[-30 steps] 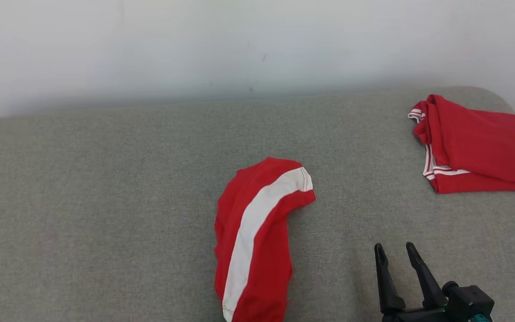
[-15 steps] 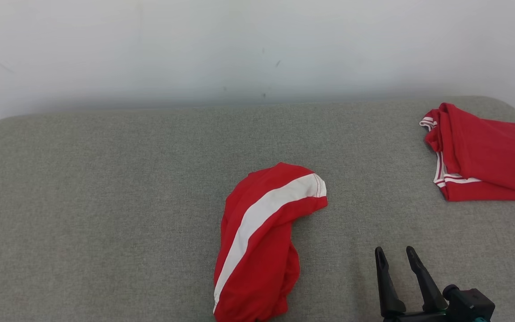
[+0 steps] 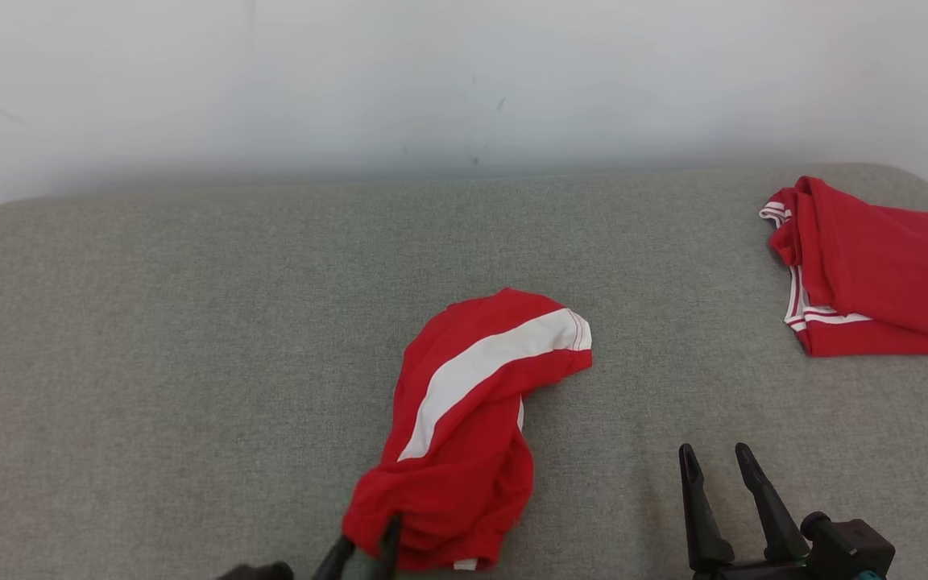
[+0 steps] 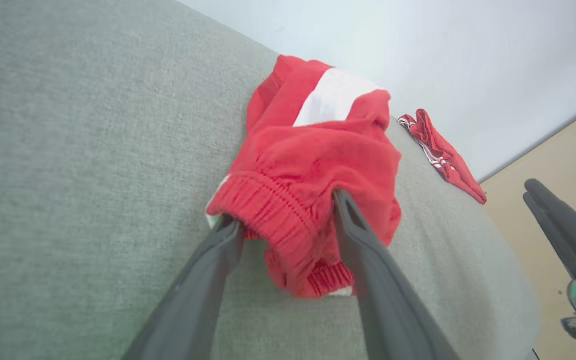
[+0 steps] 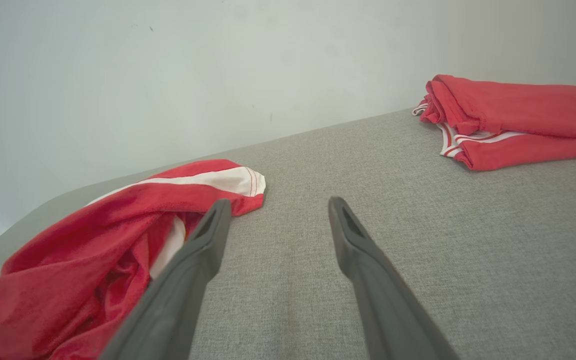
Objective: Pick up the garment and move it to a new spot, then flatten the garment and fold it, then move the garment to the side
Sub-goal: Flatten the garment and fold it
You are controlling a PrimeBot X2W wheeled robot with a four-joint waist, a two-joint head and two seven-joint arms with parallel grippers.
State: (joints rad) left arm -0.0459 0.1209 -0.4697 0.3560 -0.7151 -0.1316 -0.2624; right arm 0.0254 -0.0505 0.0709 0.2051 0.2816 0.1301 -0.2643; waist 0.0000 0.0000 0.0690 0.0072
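— Head view: how does the garment [image 3: 472, 419] look?
— Crumpled, red, one white stripe, ribbed waistband, lying mid-tabletop [image 3: 150, 362].
— Counts?
— Two red pieces: it and a folded garment [image 3: 875, 274] far right. Two grippers: left gripper [image 4: 285, 209], jaws spread astride the waistband; right gripper [image 3: 713, 449], jaws spread, empty.

**Non-task items: one folded garment, upholstery, wall, floor**

A folded red garment [image 3: 883, 266] with white-striped trim lies well ahead of the right gripper [image 3: 712, 448] jaws and off to their right, near the rounded far corner of the grey fabric-covered surface [image 3: 150, 338]. A white wall [image 3: 351, 80], faintly marked, rises beyond, ahead of the jaws. Past the surface's edge, to the jaws' right, beige floor [image 4: 558, 160] shows.
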